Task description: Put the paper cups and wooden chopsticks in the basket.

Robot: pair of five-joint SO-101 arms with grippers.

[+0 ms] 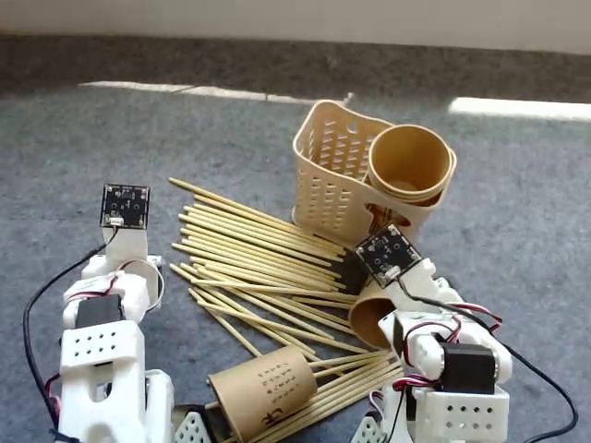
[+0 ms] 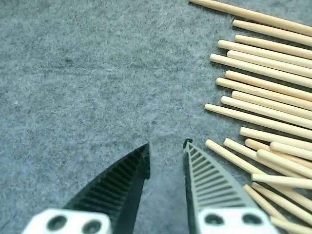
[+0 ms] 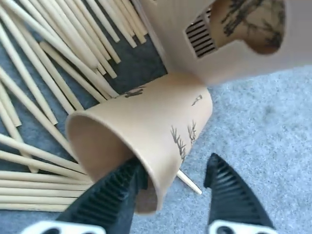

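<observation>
A cream plastic basket stands at the back with stacked paper cups in it. Many wooden chopsticks lie spread on the grey carpet in front of it. One paper cup lies on its side by the basket. My right gripper is open and straddles its rim, with one finger inside the mouth and the other outside. Another paper cup lies on chopsticks near the front edge. My left gripper is open over bare carpet, beside the chopstick ends.
Grey carpet covers the table on all sides. The left arm and right arm stand at the front. A pale strip runs along the back.
</observation>
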